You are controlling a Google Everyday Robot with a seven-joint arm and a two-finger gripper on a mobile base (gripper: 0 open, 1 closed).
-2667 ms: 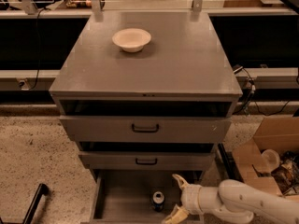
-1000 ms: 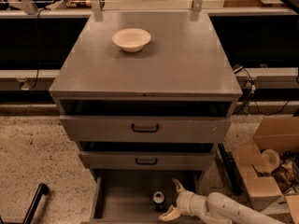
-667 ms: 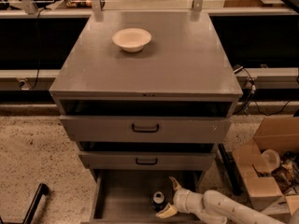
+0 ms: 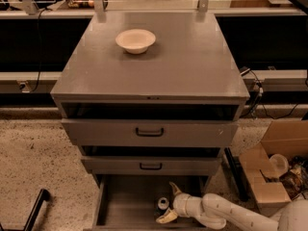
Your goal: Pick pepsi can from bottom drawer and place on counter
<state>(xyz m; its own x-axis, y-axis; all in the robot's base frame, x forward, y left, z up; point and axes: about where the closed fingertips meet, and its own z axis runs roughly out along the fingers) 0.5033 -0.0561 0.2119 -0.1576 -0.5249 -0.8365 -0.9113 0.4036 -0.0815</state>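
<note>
Gripper (image 4: 165,202): low inside the pulled-out bottom drawer (image 4: 127,201), spread wide, clamped on nothing; one cream finger beyond the can, the other on the near side.
Pepsi can (image 4: 163,206): between the spread fingers, upright on the drawer floor, silver top up; contact with either finger impossible to tell.
Reason for the pose: judged a straddle, lined up for closing on the can's sides before a lift.
Arm (image 4: 226,215): white, trailing off to the right of the gripper and kept low, probably for clearance under the drawers above.
Middle drawer (image 4: 150,166) and top drawer (image 4: 149,133): directly above the gripper, black handles, each pulled out a little; likely a tight exit for the lift.
Counter (image 4: 159,76): well above the gripper, flat matte grey.
Bowl (image 4: 135,40): far above and to the left, on the counter's back part.
Floor (image 4: 33,167): speckled stone to the gripper's left.
Cardboard box (image 4: 269,177): to the right, open, holding odds and ends.
</note>
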